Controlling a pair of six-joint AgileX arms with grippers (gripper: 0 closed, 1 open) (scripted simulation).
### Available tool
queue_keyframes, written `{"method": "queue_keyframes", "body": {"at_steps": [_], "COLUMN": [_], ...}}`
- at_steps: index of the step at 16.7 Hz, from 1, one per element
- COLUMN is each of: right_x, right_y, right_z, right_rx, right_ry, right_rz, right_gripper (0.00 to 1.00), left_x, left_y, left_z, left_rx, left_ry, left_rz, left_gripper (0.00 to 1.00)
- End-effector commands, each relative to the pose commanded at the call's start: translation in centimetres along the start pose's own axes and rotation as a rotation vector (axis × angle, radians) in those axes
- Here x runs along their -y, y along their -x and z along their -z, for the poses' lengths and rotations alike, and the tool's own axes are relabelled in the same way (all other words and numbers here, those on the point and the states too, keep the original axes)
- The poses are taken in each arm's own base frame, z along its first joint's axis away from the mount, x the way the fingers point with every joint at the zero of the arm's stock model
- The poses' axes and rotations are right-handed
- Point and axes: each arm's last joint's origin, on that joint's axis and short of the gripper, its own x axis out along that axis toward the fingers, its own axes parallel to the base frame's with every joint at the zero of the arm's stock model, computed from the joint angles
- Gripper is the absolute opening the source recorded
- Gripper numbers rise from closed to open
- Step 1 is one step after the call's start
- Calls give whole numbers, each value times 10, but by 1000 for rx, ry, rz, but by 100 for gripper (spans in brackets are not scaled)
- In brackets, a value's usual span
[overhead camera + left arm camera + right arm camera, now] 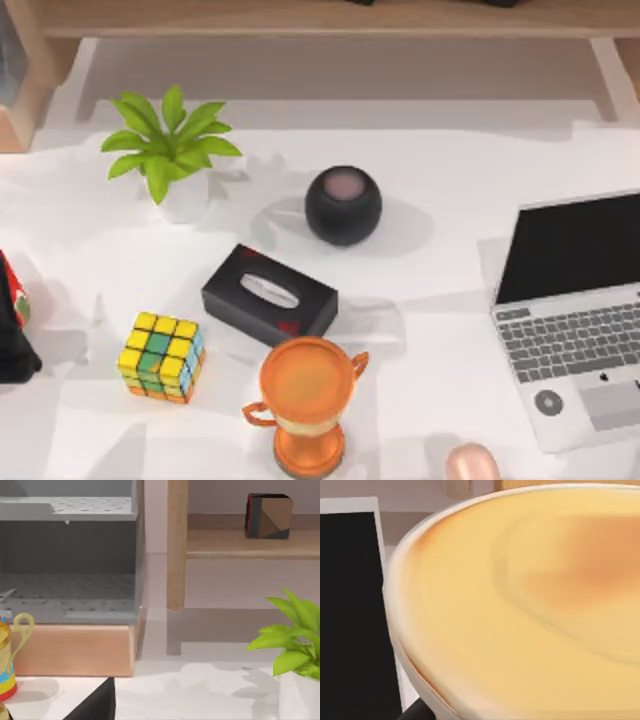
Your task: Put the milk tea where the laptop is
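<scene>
Step in hand, as we read it: reach/grasp of the milk tea [470,464], not yet the carry. In the top view a pale rounded top, likely the cup, sits at the table's [440,300] 6 o'clock edge. It is near the laptop's [575,320] front corner, on its 9 o'clock side, and apart from it. The laptop lies open at 3 o'clock with its screen up. Its deck is bare except for a small dark round mark beside the trackpad. So nothing's been delivered yet.

Right arm pose: our right wrist cam is pressed v. close to the cup's creamy, white-rimmed top, with the black laptop screen just beyond it. We judge the right gripper is right at the drink, coming in from the 6 o'clock side. Claw state: can't tell, whether released or clamped on the cup.

Next move, our guess: confirm a firm hold on the cup wall and lift it straight up, keeping it level since it's liquid. Then swing it toward 3 o'clock and set it down at the laptop w/o knocking the upright screen. The orange trophy [305,400] at about 7 o'clock is off the carry path, so low risk.

Left arm: seems idle on the 9 o'clock side. Its wrist cam looks across the table toward the plant [295,640] and the shelf behind it.
</scene>
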Motion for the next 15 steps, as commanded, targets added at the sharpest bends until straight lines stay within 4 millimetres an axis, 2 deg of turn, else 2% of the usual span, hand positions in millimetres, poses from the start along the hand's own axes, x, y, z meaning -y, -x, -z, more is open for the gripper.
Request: {"method": "queue_keyframes", "body": {"at_steps": [9,15], "right_x": [0,0], "right_y": [0,0], "right_z": [0,0], "right_rx": [0,0], "right_ry": [0,0], "right_rz": [0,0], "right_gripper": [98,100], "left_x": [0,0], "left_y": [0,0], "left_z": [0,0], "left_rx": [0,0], "left_ry": [0,0], "left_rz": [0,0], "left_gripper": [100,100]}}
